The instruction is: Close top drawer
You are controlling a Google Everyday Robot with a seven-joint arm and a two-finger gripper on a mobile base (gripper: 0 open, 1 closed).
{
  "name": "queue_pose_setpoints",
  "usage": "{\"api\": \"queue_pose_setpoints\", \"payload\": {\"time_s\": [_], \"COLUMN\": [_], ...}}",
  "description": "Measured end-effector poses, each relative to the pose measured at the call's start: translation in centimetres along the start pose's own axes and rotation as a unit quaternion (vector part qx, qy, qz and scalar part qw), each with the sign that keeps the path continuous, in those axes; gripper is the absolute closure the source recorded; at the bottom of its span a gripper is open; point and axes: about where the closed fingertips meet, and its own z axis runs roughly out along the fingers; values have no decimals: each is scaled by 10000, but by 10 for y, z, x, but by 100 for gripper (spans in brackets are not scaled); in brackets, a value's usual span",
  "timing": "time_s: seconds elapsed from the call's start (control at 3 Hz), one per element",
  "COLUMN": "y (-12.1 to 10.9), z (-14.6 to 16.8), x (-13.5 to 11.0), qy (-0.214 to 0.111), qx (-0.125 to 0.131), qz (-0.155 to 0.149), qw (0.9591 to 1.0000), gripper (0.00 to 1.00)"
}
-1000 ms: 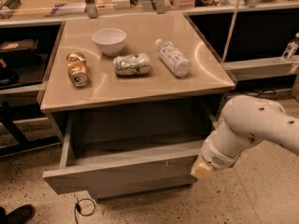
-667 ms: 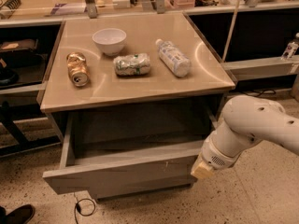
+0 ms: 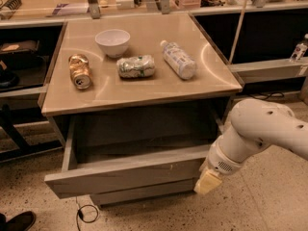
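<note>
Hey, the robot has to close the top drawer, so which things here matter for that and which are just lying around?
For the job: top drawer, pulled open; gripper, by the right end of its front panel.
Just lying about, on the cabinet top: white bowl, dented gold can, crushed green-and-white can, plastic bottle on its side.

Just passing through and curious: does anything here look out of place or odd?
The top drawer stands pulled out, the gripper at its front's right end. On the countertop, a gold can, a crumpled green can and a plastic bottle lie on their sides beside an upright white bowl.
</note>
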Motion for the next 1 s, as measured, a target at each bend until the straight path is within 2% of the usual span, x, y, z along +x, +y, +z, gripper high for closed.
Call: {"api": "queue_pose_setpoints", "payload": {"time_s": [0.33,0.67,1.0], "y": [0,0,0], "z": [0,0,0], "x": [0,0,0], "qy": [0,0,0], "qx": [0,0,0], "qz": [0,0,0], "qw": [10000,10000,10000], "gripper": [0,0,19]}}
